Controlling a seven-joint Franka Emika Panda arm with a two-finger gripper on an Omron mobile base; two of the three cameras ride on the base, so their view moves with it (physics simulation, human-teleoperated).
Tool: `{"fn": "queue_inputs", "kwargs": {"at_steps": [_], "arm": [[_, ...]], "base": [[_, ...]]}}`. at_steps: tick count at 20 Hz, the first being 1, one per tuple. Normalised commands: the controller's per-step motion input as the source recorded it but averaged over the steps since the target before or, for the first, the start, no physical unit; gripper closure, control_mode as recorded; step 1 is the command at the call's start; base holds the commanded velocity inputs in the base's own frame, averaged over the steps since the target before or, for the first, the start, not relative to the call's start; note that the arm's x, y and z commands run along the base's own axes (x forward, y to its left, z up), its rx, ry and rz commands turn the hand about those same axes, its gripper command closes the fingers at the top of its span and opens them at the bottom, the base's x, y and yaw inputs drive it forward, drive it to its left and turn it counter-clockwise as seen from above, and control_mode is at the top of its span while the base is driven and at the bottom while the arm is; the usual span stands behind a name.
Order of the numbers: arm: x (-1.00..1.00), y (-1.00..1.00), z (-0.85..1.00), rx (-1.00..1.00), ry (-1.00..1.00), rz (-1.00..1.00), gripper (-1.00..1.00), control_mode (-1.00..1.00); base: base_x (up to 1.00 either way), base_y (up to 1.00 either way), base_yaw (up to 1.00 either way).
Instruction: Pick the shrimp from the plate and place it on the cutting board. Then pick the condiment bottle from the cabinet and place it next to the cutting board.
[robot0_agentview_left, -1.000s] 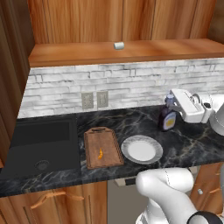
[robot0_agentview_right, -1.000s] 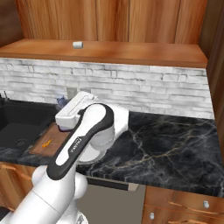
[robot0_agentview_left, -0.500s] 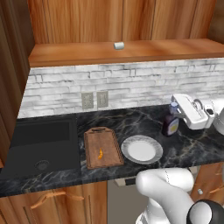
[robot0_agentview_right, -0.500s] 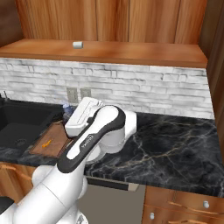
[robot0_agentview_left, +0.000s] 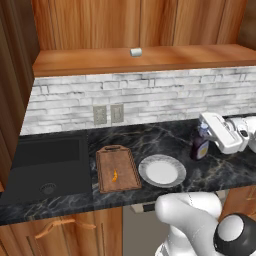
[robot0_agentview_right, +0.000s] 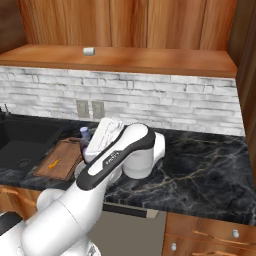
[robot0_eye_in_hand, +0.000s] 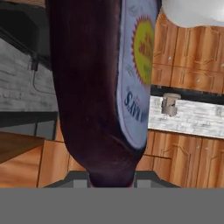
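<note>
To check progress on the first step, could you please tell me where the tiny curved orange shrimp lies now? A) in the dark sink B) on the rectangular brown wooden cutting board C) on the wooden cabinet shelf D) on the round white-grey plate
B: the tiny curved orange shrimp lies on the rectangular brown wooden cutting board.

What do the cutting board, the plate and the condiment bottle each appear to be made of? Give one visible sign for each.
Cutting board: wood, matte, brown with grain.
Plate: probably ceramic, plain pale grey-white, wide rim.
Condiment bottle: dark glass or plastic, faintly glossy, paper-like label.
</note>
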Motion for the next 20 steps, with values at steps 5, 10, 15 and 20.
{"fn": "queue_inputs", "kwargs": {"at_steps": [5, 10, 15, 20], "arm": [[0.00, -0.19, -0.35, 0.00, -0.05, 0.01, 1.00, -1.00], [0.00, -0.21, -0.30, 0.00, -0.04, 0.00, 1.00, -1.00], [0.00, -0.22, -0.14, -0.02, 0.00, 0.00, 1.00, -1.00], [0.00, -0.21, -0.05, -0.02, 0.00, 0.00, 1.00, -1.00]], "base": [[0.00, 0.00, 0.00], [0.00, 0.00, 0.00], [0.00, 0.00, 0.00], [0.00, 0.00, 0.00]]}}
